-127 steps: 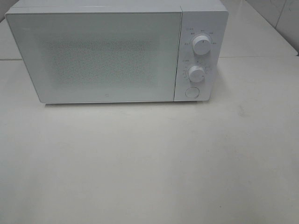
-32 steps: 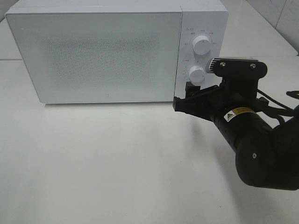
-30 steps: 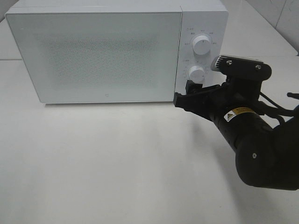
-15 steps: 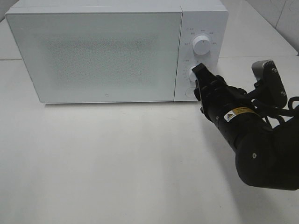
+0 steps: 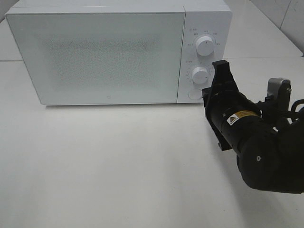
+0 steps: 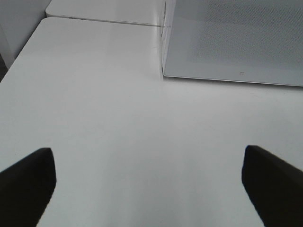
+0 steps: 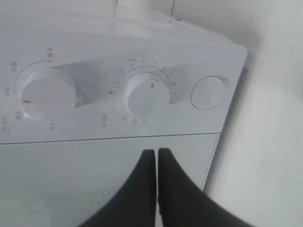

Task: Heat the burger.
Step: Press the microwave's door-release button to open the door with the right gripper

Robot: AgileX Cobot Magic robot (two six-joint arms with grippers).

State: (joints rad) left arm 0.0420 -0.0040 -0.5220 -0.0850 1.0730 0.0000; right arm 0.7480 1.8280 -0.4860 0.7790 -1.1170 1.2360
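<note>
A white microwave is standing on the white table with its speckled door sitting shut. The burger is not showing in any view, so where it is cannot be told.

The right gripper is pressing its two black fingers together with nothing between them. It is hovering in front of the control panel's right edge; whether it is touching cannot be told.

On that panel an upper knob, a lower knob and a round button are lining up one below the other. Each knob is carrying a short red pointer mark. A red "0" is reading clearly beside the lower knob, while the other small figures and characters ringing both dials are coming out too small to read.

A yellow warning label is showing on the right arm, its text illegible. A tiny mark is sitting low on the door.

The left gripper is hanging over bare table with its fingers spread wide, holding nothing
</note>
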